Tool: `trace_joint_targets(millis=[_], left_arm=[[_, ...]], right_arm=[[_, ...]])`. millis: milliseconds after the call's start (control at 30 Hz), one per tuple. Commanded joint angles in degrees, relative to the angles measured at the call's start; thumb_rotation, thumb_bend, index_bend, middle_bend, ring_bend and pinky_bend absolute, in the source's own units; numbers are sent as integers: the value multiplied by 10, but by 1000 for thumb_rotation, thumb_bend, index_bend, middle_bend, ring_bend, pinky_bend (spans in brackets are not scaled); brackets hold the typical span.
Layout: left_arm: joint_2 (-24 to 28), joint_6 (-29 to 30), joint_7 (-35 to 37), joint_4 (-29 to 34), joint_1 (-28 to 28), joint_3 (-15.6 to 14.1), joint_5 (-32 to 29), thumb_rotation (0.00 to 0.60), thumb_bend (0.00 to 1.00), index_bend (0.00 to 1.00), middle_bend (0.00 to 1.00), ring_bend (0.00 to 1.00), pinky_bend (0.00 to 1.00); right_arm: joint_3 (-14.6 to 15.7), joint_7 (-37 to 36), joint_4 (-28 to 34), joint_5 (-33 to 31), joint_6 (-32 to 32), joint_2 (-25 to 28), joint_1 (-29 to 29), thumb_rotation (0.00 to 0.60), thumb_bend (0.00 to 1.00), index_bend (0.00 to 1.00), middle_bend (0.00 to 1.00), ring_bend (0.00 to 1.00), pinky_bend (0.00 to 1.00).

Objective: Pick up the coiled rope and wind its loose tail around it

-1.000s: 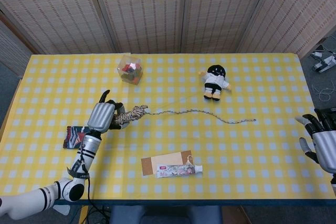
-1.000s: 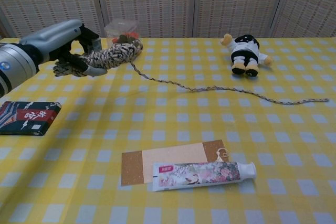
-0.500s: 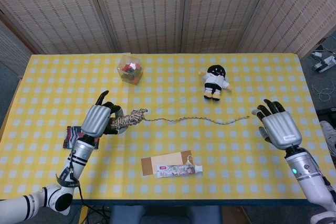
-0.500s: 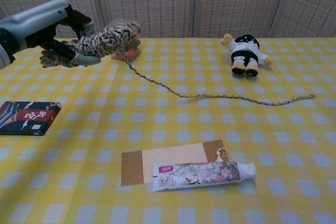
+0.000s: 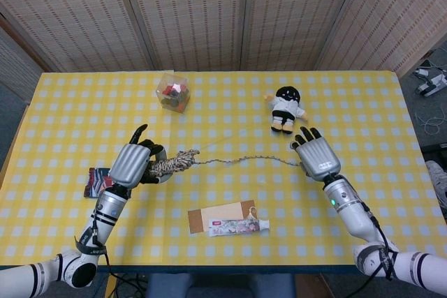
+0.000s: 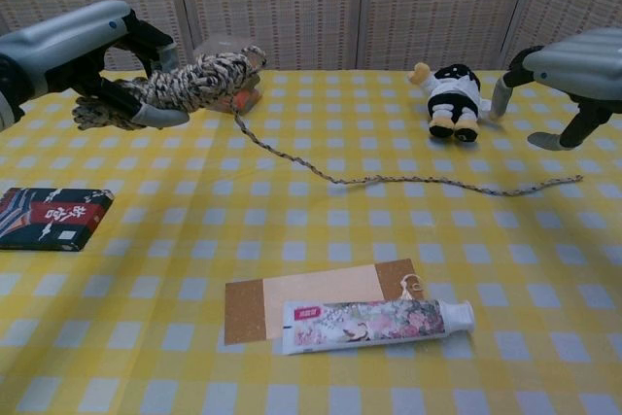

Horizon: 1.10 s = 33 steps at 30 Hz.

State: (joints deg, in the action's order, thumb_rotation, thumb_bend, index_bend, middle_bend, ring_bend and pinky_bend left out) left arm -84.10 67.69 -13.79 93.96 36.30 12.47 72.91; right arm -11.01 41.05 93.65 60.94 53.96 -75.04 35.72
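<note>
You had the coiled rope (image 6: 185, 85) gripped and lifted in your left robot hand (image 5: 134, 164), while your right robot hand (image 5: 318, 156) hovered released, fingers spread, over the loose tail (image 6: 408, 180) near the table's (image 5: 63, 109) middle, which you next needed to pinch.

A coiled rope (image 6: 185, 85) of mottled tan, cream and dark strands is held clear of the yellow-checked table, its thick bundle lying roughly level with a frayed end jutting out at the left. From the bundle's right end, the loose tail (image 6: 408, 180) hangs down to the tabletop and trails in a thin, wavy line rightward, its tip lying flat at the far right.
</note>
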Motion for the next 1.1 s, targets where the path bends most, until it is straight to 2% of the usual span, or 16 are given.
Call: trace_joint_targets(millis=[33,200,333,667,1100], left_arm=[[1,2,-5,6,0,-1,-1,502,204,724,605,421,0],[2,4,-13,14,-2,-4,-2,505,205,731,605,420,0],[2,6,-16,19,-3,-6,-1,509,204,732,605,421,0],[0,5,-17,19,-5,-9,-1,506,204,732,605,421,0],[-3,5,-14,17,-5,-11,1,507,204,733,605,420,0]], right_arm=[[3,4,-39,-13,4,-41,16,600,306,320,167,0,0],[6,-26,-103,-8,12,-94,25,600,301,334,64,0,0],[9,-44,-151,-4,15,-129,31,600,300,334,37,0,0],[19,-53,-228,-21,-1,-191,43,600,300,383,32,0,0],[14,-44,-287,-48,-24,-233,63,600,328,444,45,0,0]])
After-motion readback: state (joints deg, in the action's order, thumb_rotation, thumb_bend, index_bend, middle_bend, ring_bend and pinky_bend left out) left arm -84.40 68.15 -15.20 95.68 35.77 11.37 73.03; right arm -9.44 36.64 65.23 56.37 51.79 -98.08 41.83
